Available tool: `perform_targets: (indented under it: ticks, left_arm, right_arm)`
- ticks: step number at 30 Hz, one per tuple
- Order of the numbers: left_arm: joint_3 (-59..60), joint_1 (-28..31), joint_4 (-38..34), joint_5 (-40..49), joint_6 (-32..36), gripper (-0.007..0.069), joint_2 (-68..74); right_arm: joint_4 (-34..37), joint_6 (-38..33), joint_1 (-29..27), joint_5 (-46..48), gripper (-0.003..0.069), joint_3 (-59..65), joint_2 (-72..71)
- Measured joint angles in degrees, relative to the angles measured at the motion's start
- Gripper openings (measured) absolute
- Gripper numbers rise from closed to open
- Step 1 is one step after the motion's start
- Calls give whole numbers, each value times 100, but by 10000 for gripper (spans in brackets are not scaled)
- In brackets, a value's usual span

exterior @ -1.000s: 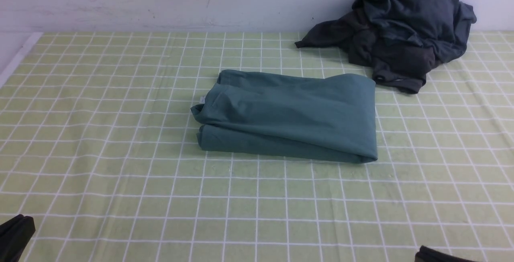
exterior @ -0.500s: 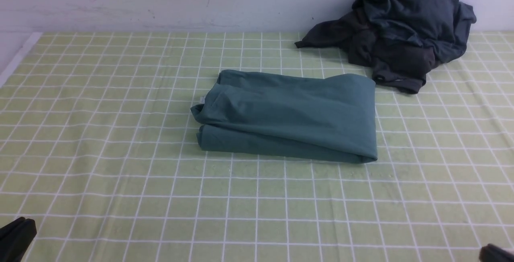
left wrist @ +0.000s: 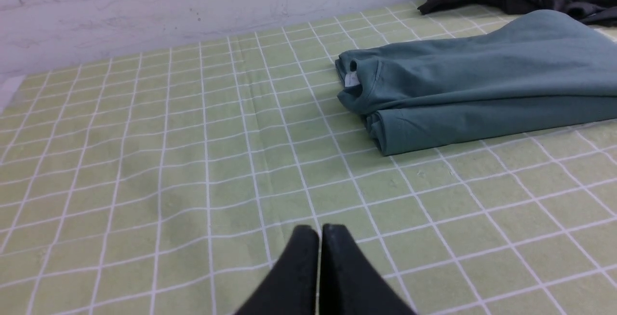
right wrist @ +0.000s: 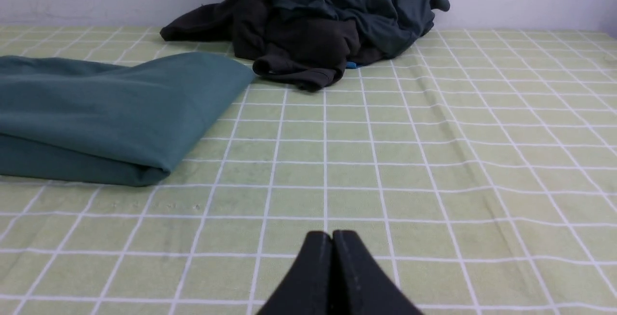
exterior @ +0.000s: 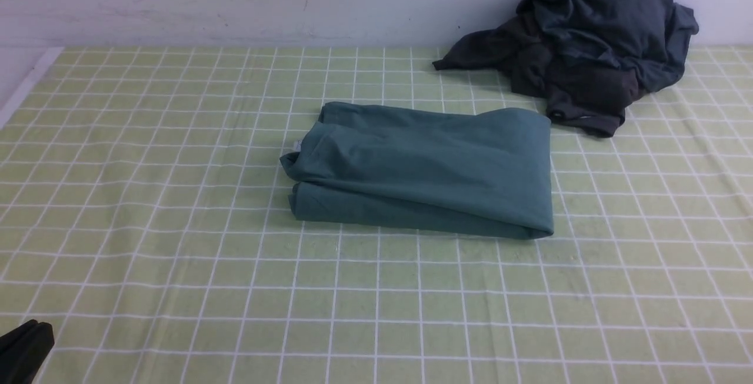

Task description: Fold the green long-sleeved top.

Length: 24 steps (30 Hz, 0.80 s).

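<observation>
Teal-green in the front view, the folded top (exterior: 423, 166) lies around the middle of the table's width, towards its far edge, well apart from the left gripper (exterior: 26, 351) at the near left corner. The right gripper, seen at the near edge half a second ago, has left this view; the top is unmoved.

Left wrist view: closed, empty fingers (left wrist: 305, 257), apart from the top.

Right wrist view: fingers (right wrist: 347, 262) also closed and empty, clear of the top; a dark garment heap (right wrist: 308, 20) sits beyond.
</observation>
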Motion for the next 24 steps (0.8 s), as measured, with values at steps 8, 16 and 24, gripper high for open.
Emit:
perform_targets:
  ticks: [8,16,24]
  left_arm:
    - [0,0,0,0,0,-3,0]
    - [0,0,0,0,0,-3,0]
    - [267,155,0,-13,0,-3,-681]
  right_arm:
    - [0,0,0,7,-14,0,0]
    - [0,0,0,14,-14,0,0]
    - [5,0,0,20,-14,0,0]
